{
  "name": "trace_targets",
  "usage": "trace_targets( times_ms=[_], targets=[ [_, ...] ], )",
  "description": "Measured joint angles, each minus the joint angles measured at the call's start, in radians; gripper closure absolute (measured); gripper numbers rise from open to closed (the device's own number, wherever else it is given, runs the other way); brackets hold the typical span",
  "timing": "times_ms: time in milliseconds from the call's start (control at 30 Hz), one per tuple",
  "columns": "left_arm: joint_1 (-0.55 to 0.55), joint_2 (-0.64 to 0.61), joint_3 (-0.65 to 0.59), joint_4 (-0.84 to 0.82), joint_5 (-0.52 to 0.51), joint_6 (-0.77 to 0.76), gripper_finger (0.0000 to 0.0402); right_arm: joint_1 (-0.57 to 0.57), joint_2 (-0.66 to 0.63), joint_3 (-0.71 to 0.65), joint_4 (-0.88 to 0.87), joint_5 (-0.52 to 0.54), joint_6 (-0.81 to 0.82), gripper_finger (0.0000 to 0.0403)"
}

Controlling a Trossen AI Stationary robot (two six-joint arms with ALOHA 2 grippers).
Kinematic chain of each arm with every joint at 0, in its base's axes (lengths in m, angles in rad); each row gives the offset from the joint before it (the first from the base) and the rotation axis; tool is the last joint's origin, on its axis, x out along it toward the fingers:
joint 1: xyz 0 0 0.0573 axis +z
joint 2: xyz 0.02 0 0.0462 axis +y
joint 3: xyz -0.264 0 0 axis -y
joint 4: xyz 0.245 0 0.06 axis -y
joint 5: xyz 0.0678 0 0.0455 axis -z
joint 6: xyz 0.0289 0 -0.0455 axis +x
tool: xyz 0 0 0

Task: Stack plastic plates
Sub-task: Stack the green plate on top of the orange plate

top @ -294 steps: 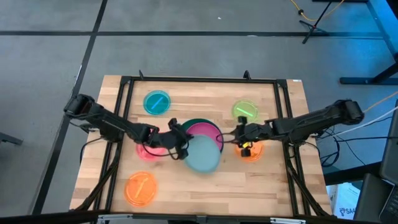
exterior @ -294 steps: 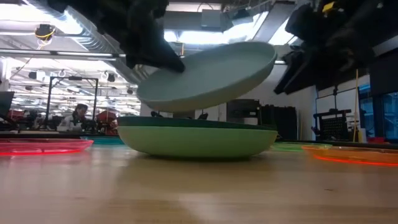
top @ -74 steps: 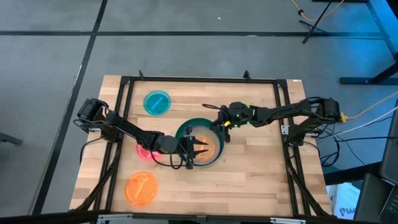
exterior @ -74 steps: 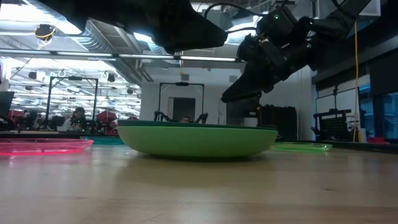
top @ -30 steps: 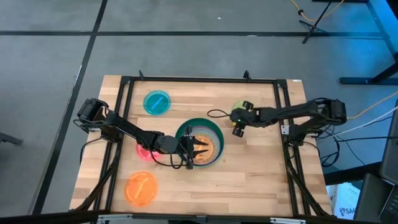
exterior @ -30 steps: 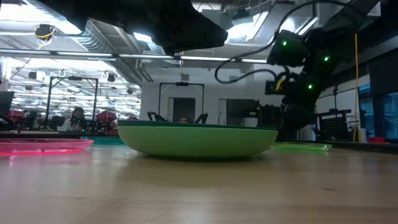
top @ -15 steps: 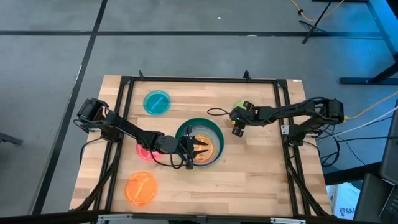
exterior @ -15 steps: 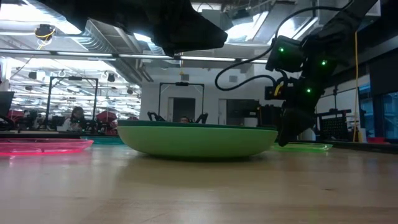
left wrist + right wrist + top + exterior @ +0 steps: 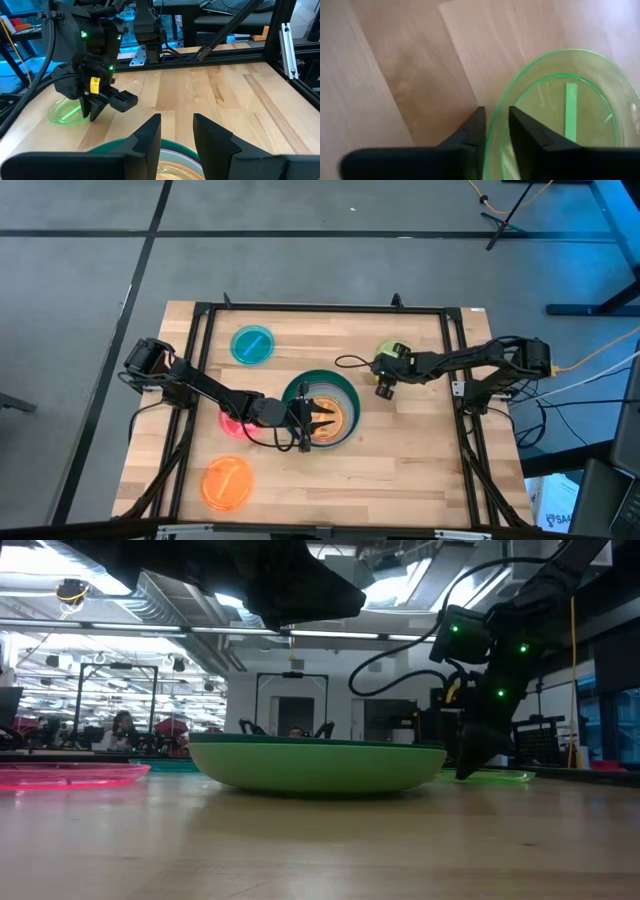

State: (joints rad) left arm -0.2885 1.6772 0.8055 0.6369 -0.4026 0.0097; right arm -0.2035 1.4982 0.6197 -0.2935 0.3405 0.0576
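Five small plates visible, one central stack (image 9: 322, 412), two grippers, wooden table (image 9: 430, 450).
Loose singly: cyan plate (image 9: 251, 345), red-pink plate (image 9: 233, 423), orange plate (image 9: 227, 481), lime plate (image 9: 575, 110); second orange topping the stack. Left gripper (image 9: 176, 131) parted over stack; right gripper (image 9: 495, 126) straddling lime rim, slightly apart. Red-pink mostly hidden under left arm. Bright workshop behind.

Probably lab: framed robot bench (image 9: 420, 445)

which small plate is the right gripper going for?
The lime plate, right of the stack: the right gripper has its jaws straddling the rim. The cyan, red-pink and orange ones lie by the left arm.
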Motion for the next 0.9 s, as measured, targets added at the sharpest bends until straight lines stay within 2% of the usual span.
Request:
trace_targets(
  times_ms=[133, 200, 667, 900],
  targets=[
    [0.000, 0.000, 0.000, 0.000, 0.000, 0.000, 0.0295, 0.000, 0.000, 0.000, -0.003, 0.000, -0.042, 0.0384],
    [0.000, 0.000, 0.000, 0.000, 0.000, 0.000, 0.0295, 0.000, 0.000, 0.000, -0.001, 0.001, -0.071, 0.0397],
    [0.000, 0.000, 0.000, 0.000, 0.000, 0.001, 0.0295, 0.003, -0.037, 0.000, 0.005, 0.010, -0.193, 0.0401],
    [0.000, 0.000, 0.000, 0.000, 0.000, 0.002, 0.0295, 0.077, -0.104, 0.001, 0.011, 0.027, -0.222, 0.0402]
  ],
)
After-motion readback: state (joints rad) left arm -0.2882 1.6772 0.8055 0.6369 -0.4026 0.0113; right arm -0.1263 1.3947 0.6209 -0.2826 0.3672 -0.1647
